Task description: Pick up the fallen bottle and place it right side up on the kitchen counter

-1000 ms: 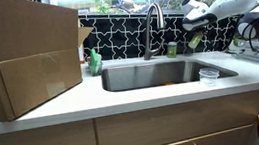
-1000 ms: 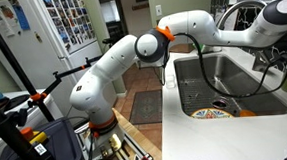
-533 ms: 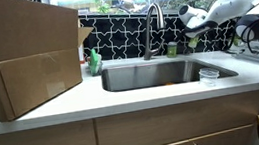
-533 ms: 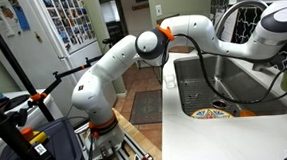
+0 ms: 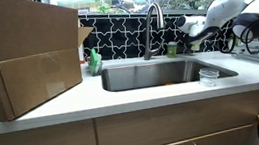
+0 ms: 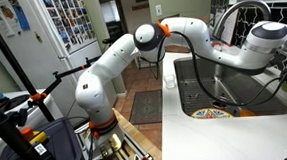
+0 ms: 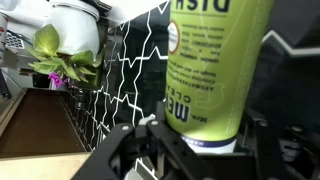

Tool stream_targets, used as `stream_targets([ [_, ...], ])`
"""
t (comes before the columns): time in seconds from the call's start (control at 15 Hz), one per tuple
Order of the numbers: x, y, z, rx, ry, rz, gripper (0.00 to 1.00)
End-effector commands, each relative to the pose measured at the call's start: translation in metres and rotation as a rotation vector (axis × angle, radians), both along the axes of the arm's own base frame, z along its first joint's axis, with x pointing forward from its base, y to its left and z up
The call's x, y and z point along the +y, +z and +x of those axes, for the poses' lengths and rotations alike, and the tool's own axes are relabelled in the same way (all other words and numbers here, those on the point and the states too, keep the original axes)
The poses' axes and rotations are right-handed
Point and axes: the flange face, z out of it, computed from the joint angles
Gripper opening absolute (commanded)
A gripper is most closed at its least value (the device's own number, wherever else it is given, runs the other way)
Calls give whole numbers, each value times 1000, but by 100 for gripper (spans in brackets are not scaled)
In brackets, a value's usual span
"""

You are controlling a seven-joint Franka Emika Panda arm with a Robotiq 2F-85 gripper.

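One long white counter (image 5: pixel 123 96), and on its left end one big cardboard box (image 5: pixel 22 56). One steel sink (image 5: pixel 160 73) in the middle, one faucet (image 5: pixel 153 24) behind it. One arm (image 6: pixel 113 67) stretches across to the far right, up by the black tiled backsplash (image 7: pixel 120 80). The gripper (image 7: pixel 200 145) is closed fairly wide around the one yellow-green bottle (image 7: pixel 215 60), label reading upside down in the wrist view; whether it touches the counter, can't tell. One soap bottle (image 5: pixel 95 60) stands left of the sink.
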Motion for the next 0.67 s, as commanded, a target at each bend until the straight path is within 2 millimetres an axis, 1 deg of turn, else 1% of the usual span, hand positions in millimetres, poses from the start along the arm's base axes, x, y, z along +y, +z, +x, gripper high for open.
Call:
stream_targets([
  [0.0,24,-9,-11,-23,44,-6,38],
  [0.33,53,-19,-10,-12,153,-62,38],
  [0.6,70,-26,-12,-1,178,-126,38],
])
